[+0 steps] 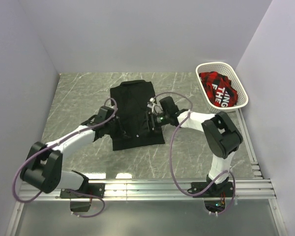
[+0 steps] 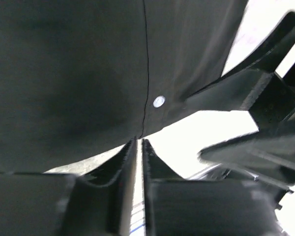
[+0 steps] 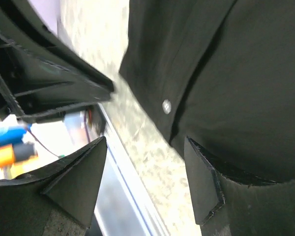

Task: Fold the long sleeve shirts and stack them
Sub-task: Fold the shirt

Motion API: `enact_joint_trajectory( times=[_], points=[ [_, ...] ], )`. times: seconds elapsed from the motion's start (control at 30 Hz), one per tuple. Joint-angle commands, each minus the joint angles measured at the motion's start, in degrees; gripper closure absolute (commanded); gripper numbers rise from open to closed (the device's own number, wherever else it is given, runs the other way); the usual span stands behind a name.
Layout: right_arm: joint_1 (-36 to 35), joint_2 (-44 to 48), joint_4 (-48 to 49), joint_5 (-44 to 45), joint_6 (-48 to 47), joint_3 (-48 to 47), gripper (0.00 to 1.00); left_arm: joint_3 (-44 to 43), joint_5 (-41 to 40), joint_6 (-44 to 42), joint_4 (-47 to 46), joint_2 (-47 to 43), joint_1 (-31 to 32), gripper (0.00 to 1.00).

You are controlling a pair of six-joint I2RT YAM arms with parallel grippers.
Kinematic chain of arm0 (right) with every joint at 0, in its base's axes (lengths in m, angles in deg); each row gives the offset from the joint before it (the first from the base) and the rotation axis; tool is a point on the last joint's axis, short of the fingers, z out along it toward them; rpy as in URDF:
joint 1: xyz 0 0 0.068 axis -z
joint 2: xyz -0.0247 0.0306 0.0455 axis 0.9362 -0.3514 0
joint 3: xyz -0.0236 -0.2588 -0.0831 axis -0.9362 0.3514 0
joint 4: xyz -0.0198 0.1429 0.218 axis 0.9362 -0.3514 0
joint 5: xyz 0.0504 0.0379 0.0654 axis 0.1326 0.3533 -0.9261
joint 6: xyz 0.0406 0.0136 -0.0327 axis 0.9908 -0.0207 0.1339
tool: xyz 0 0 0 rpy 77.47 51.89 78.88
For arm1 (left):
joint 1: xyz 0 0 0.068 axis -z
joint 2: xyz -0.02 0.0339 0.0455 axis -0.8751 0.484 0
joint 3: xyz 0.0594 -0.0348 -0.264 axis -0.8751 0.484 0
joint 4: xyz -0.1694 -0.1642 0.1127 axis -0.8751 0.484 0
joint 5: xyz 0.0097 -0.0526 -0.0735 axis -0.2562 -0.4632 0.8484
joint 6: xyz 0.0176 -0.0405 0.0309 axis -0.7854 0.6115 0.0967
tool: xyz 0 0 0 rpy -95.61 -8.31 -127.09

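One long sleeve shirt (image 1: 135, 105), plain black, lies folded into a narrow rectangle at the middle of the table. A white button (image 2: 159, 102) shows on its front. My left gripper (image 1: 120, 129) is at the shirt's lower left. In the left wrist view its jaws (image 2: 139, 143) stand shut to a thin slit, with their tips on the hem of the shirt (image 2: 78, 73). My right gripper (image 1: 150, 120) is at the shirt's right edge. It (image 3: 145, 172) stands open above the shirt (image 3: 226, 64).
A white basket (image 1: 212, 64) at the back right holds red and black clothing (image 1: 219, 88). Grey marble table (image 1: 78, 93) surrounds the shirt, with white walls on three sides. A metal rail (image 1: 152, 187) runs along the near edge by the arm bases.
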Motion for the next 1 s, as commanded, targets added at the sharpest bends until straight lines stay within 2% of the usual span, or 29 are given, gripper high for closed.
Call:
enact_joint_trajectory(
  times=[0.0, 0.03, 0.23, 0.37, 0.57, 0.77, 0.9, 0.97],
  points=[
    [-1.62, -2.70, 3.10, -4.18, -1.11, 0.68, 0.30, -1.86, 3.22, 0.43, -3.04, 4.57, 2.36, 0.88],
    [-1.80, -3.59, 3.39, -4.70, -1.10, 0.59, 0.30, -1.95, 3.57, 0.43, -3.39, 5.37, 2.36, 0.92],
    [-1.01, -10.97, 1.81, -4.70, -1.37, -0.20, 0.34, -0.98, 3.31, 0.26, -2.78, 11.70, 2.27, 0.98],
    [3.37, -14.23, 3.39, -6.38, 2.58, 3.04, 0.38, 2.09, 4.97, 1.57, -4.80, 16.35, 1.14, 1.00],
    [9.09, -11.69, -1.35, -3.83, -0.56, 7.35, 0.38, 3.68, 6.30, 2.02, -5.77, 17.86, -1.33, 1.00],
    [15.86, -8.01, -1.27, -3.04, -1.36, 12.54, 0.38, 3.50, 5.68, 1.49, -5.33, 16.46, -2.03, 0.99],
    [16.92, -3.78, -4.60, -0.14, -3.91, 12.72, 0.38, 1.84, 4.98, 1.66, -4.28, 12.68, -1.95, 0.93],
    [16.40, -0.80, -4.70, -0.48, -3.57, 12.63, 0.38, -0.01, 3.67, 1.75, -2.96, 9.27, -1.86, 0.86]
  ],
)
